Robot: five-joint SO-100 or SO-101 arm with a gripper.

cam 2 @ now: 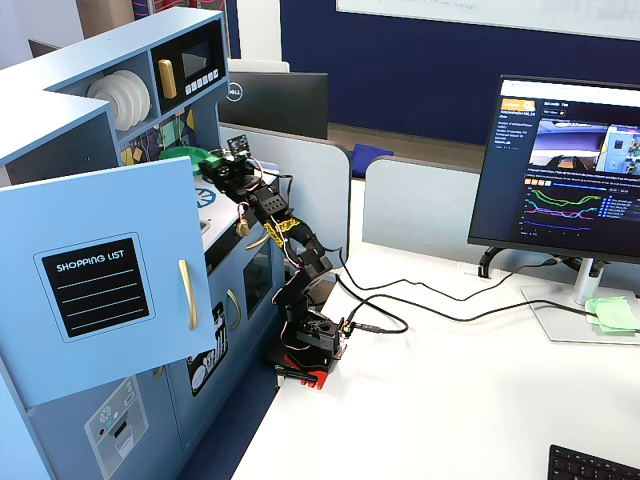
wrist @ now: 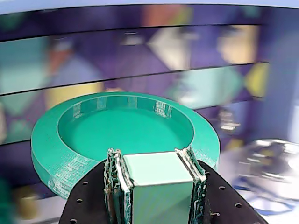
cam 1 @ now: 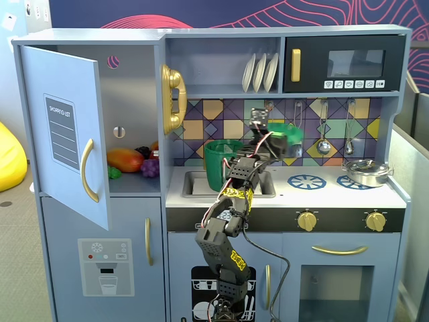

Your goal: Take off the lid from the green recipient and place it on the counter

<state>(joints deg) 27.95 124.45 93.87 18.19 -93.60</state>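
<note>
My gripper point(wrist: 156, 161) is shut on the block-shaped tab of the round green lid point(wrist: 126, 126), which sticks out flat in front of the jaws. In a fixed view the lid point(cam 1: 289, 131) hangs in the air above the white counter point(cam 1: 328, 193), in front of the tiled back wall, with the gripper point(cam 1: 276, 137) at its left side. The green recipient point(cam 1: 221, 164) stands open in the sink, to the left of and below the lid. In the other fixed view the lid point(cam 2: 186, 153) and gripper point(cam 2: 212, 162) show beside the cabinet door; the recipient is hidden there.
A silver pan point(cam 1: 366, 172) sits on the right burner and shows blurred in the wrist view point(wrist: 271, 158). Blue burner rings point(cam 1: 306, 181) lie below the lid. Utensils point(cam 1: 324, 144) hang on the back wall. The cupboard door point(cam 1: 67, 134) stands open at the left.
</note>
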